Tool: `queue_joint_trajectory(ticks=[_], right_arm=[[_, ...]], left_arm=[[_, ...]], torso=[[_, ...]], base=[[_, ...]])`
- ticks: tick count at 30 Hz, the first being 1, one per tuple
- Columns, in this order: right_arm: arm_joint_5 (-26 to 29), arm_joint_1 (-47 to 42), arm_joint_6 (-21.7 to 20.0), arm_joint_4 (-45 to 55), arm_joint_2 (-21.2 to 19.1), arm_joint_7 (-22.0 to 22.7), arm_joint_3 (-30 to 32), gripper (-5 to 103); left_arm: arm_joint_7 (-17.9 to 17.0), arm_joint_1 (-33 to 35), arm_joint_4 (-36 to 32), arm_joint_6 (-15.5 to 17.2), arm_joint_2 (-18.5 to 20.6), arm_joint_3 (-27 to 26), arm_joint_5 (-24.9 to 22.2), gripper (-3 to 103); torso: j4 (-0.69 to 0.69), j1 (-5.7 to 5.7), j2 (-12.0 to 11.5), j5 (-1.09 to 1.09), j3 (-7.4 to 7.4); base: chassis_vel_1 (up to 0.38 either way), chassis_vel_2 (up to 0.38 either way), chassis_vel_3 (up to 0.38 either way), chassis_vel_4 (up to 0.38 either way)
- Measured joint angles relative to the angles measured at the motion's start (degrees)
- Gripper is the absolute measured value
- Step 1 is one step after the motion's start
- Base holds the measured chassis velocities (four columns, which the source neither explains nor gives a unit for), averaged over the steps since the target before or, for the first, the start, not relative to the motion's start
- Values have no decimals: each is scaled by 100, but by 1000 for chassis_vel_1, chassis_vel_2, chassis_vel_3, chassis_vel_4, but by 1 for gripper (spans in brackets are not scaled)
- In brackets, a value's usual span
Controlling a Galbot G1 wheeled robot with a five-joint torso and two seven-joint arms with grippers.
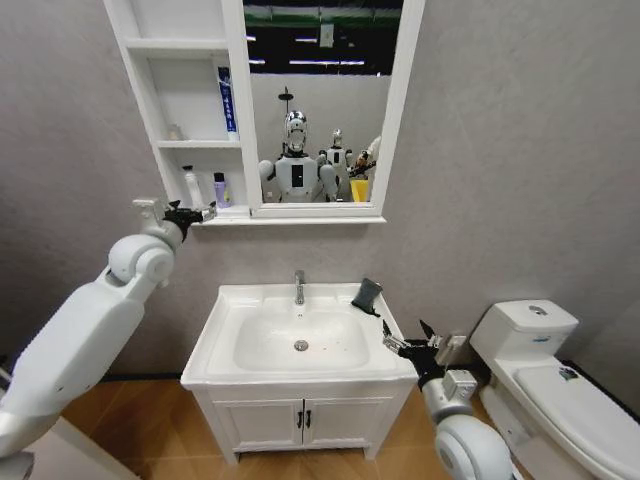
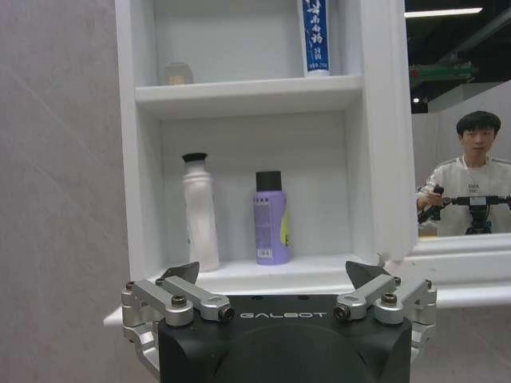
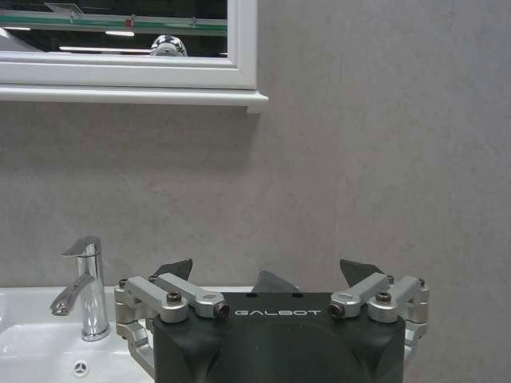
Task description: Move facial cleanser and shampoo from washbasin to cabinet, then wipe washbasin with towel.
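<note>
At the left of the head view the left claw [image 1: 197, 213] hangs with its jaws apart and empty before the cabinet [image 1: 150, 120], whose lowest shelf holds a white bottle [image 2: 200, 209] and a purple bottle [image 2: 271, 217] — both apparently stowed. Centre-frame sits the washbasin [image 1: 225, 345], its bowl bare. At its back right corner lies the towel [image 1: 366, 294]. Lower right, the right claw [image 1: 408, 345] is spread apart, near the towel — it should descend squarely and pinch the cloth's raised fold.
</note>
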Motion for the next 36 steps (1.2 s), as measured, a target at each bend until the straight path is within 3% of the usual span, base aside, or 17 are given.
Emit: queue_joint_trajectory(ticks=[3,5,8,9,12,13,15,18,20,21,23,27,29,31,36], right_arm=[[-45,-80,18,51,59,40,40,100],[-65,-86,20,68,68,46,41,100],[-10,-60,5,136,86,50,21,100],[-10,-60,5,136,86,50,21,100],[31,-46,1,157,86,50,36,100],[31,-46,1,157,86,50,36,100],[25,-63,1,172,76,49,48,100],[19,-69,2,190,73,47,44,100],[26,-67,2,220,63,47,37,100],[26,-67,2,220,63,47,37,100],[26,-85,2,225,63,48,51,100],[4,-131,47,223,70,49,64,100],[-5,-138,61,221,72,49,64,100],[-33,-172,90,238,91,48,42,100],[-46,-180,97,323,101,56,3,100]], left_arm=[[-42,530,-263,-65,-73,-253,180,100],[-45,820,-366,-146,-94,-404,339,100],[300,2523,-725,-435,-353,-1287,1228,100],[300,2523,-725,-435,-353,-1287,1228,100],[770,3880,-1101,-663,-893,-2120,1840,100],[770,3880,-1101,-663,-893,-2120,1840,100],[1155,5003,-1457,-863,-1560,-2795,2391,100],[1313,5427,-1670,-937,-1848,-3024,2521,100],[1893,6163,-2027,-1198,-2419,-3334,2938,100],[1893,6163,-2027,-1198,-2419,-3334,2938,100],[2316,6857,-2426,-1327,-2992,-3421,3251,100],[2261,7235,-2911,-1178,-3370,-3404,3258,100],[2234,7247,-2972,-1150,-3399,-3396,3274,100],[1906,7077,-3180,-1017,-3357,-3334,3382,100],[1698,6924,-3189,-970,-3232,-3315,3443,100]], torso=[[-8,0,0,-1,0],[-5,0,0,1,0],[1,1,0,-3,0],[1,1,0,-3,0],[1,0,0,0,0],[1,0,0,0,0],[2,0,0,-2,0],[2,0,0,-1,0],[0,0,1,1,-1],[0,0,1,1,-1],[1,0,0,0,0],[1,-1,0,2,0],[1,-1,1,2,0],[-2,0,0,0,0],[-1,2,-1,-1,1]], base=[[0,0,0,0],[0,0,0,0],[0,0,0,0],[0,0,0,0],[0,0,0,0],[0,0,0,0],[0,0,0,0],[0,0,0,0],[0,0,0,0],[0,0,0,0],[0,0,0,0],[0,0,0,0],[0,0,0,0],[0,0,0,0],[0,0,0,0]])
